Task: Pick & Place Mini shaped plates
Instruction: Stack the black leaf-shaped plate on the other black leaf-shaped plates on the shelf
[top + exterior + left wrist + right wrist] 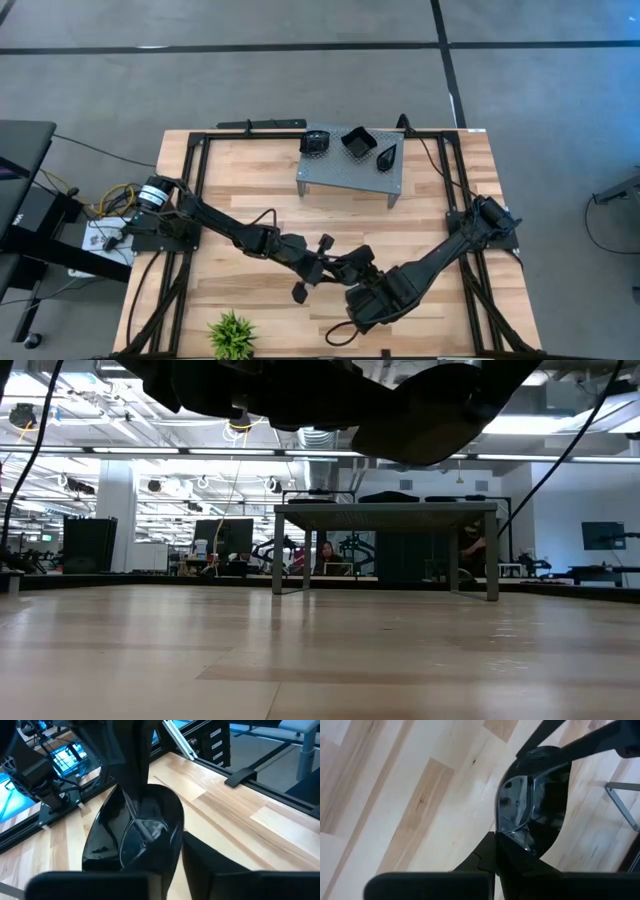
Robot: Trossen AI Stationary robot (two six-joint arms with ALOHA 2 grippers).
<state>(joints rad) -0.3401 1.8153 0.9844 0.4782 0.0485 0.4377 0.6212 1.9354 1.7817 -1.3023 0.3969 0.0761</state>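
while the glossy black plate (535, 805) sits off the table at lower centre of the high view, right gripper (495, 837) fingers are clamped on its rim; left gripper (172, 857) fingers straddle its opposite edge, contact unclear. three more plates (358, 142) rest on the grey shelf (345, 175), upper centre.

on my wooden table (250, 190) the grey perforated shelf (345, 172) stands toward the far edge, and a small green plant (232, 335) sits at the near edge. a person (325, 555) sits in the room beyond.
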